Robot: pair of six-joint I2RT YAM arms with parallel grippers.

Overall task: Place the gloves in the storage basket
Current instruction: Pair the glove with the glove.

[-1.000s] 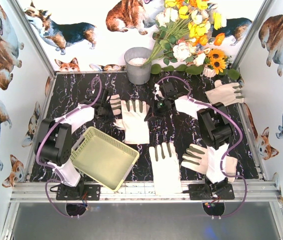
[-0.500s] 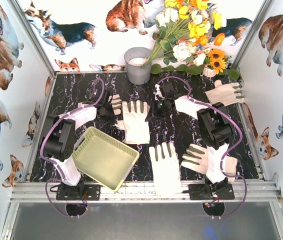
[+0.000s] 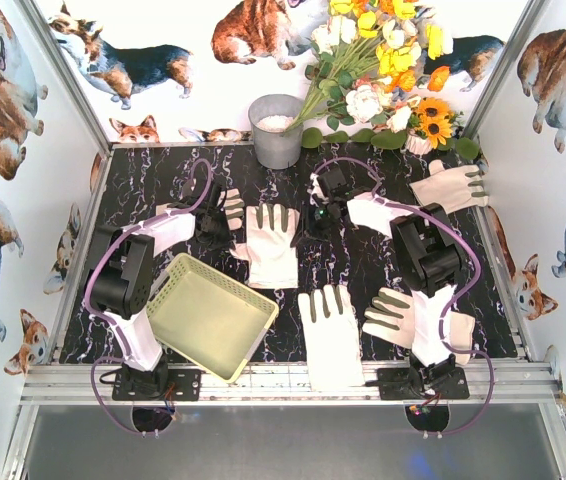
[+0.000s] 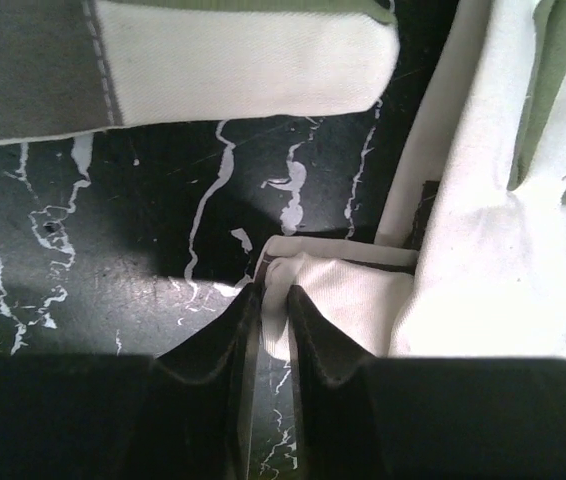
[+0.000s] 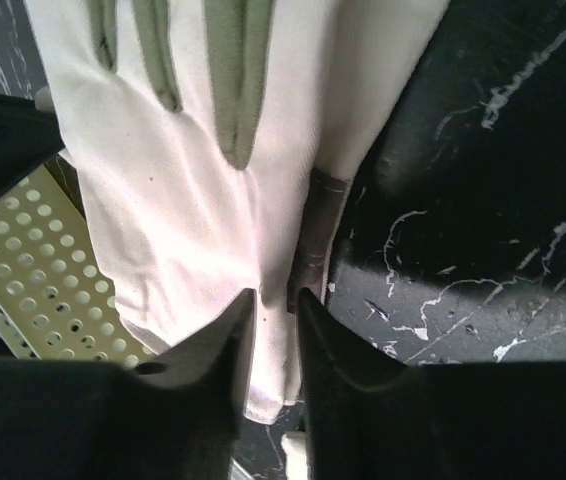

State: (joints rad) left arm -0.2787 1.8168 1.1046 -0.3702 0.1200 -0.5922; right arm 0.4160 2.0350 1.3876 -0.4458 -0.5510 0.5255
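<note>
A white glove [image 3: 271, 250] with grey-green finger patches lies flat in the middle of the table, and both grippers are at it. My left gripper [image 3: 221, 228] sits at its left side. In the left wrist view, this gripper [image 4: 275, 290] is pinched on a fold of the glove [image 4: 473, 260]. My right gripper [image 3: 308, 218] is at the right edge, its jaws [image 5: 275, 295] narrowly apart with the glove [image 5: 183, 180] fabric between them. The pale yellow-green storage basket [image 3: 228, 283] stands tilted at the near left, also seen at the left edge of the right wrist view [image 5: 23, 270].
A second glove [image 3: 231, 207] lies by my left gripper, seen again at the top of the left wrist view [image 4: 243, 60]. More gloves lie at the near middle [image 3: 331, 335], near right [image 3: 398, 318], far right [image 3: 450, 185] and under the right arm [image 3: 373, 212]. A grey bucket [image 3: 276, 130] and flowers [image 3: 383, 70] stand at the back.
The left arm's elbow has swung right, toward the basket. The right gripper has stayed almost in place. The middle glove has stayed flat on the table.
</note>
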